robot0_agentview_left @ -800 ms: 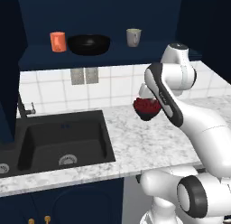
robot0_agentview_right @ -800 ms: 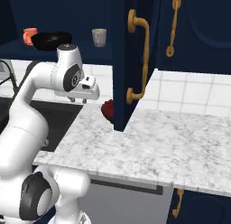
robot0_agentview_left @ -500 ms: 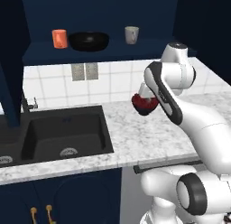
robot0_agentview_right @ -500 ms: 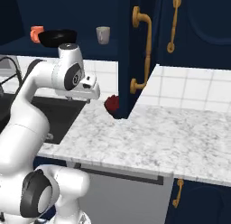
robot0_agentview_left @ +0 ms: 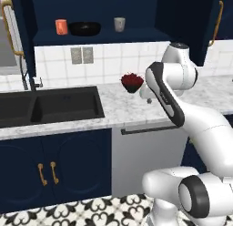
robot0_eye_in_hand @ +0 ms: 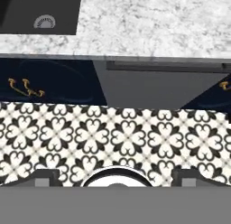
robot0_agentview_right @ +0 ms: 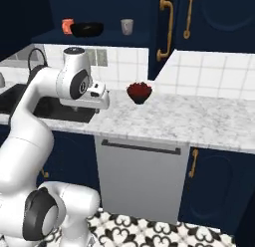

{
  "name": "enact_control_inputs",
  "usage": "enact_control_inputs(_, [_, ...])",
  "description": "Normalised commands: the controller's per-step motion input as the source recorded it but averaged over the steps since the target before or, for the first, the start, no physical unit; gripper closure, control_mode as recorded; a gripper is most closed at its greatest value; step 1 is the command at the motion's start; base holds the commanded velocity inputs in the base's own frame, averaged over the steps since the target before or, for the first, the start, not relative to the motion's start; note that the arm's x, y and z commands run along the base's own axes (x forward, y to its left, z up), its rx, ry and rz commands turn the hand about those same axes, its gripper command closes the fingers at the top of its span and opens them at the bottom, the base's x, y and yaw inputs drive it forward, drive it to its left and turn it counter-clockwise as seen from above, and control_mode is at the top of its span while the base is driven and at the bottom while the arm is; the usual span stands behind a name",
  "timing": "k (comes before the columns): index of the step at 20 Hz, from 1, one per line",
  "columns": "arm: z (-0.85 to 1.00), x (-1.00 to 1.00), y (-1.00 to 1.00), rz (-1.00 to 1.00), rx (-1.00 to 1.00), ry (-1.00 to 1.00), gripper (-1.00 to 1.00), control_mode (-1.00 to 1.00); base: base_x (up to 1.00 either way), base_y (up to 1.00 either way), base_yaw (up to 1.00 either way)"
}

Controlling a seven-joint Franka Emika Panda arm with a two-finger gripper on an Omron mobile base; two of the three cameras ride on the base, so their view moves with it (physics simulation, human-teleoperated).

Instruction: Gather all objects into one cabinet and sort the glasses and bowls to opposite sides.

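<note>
Camera pulled back — dark red bowl [robot0_agentview_left: 132, 81] stays on counter [robot0_agentview_left: 113, 106].

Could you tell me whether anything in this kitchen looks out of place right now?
Yes: the dark red bowl sits alone on the marble counter, upright, right of the sink. The orange mug, black bowl and grey-beige mug stand on the navy cabinet's shelf. Nothing looks spilled or damaged.
</note>
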Motion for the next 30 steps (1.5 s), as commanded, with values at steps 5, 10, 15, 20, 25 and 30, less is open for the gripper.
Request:
enact_control_inputs(5, [0.00,0.00,0.00,0.00,0.00,0.00,-1.00,1.00,-0.91,-0.09,-0.48])
enact_control_inputs(10, [0.00,0.00,0.00,0.00,0.00,0.00,-1.00,1.00,-1.00,-0.03,-0.40])
enact_control_inputs(15, [0.00,0.00,0.00,0.00,0.00,0.00,-1.00,1.00,-0.68,-0.40,-0.53])
enact_control_inputs(20, [0.00,0.00,0.00,0.00,0.00,0.00,-1.00,1.00,-0.49,-0.06,-0.58])
enact_control_inputs(25, [0.00,0.00,0.00,0.00,0.00,0.00,-1.00,1.00,-0.48,0.10,-0.54])
enact_control_inputs(30, [0.00,0.00,0.00,0.00,0.00,0.00,-1.00,1.00,-0.50,0.06,-0.52])
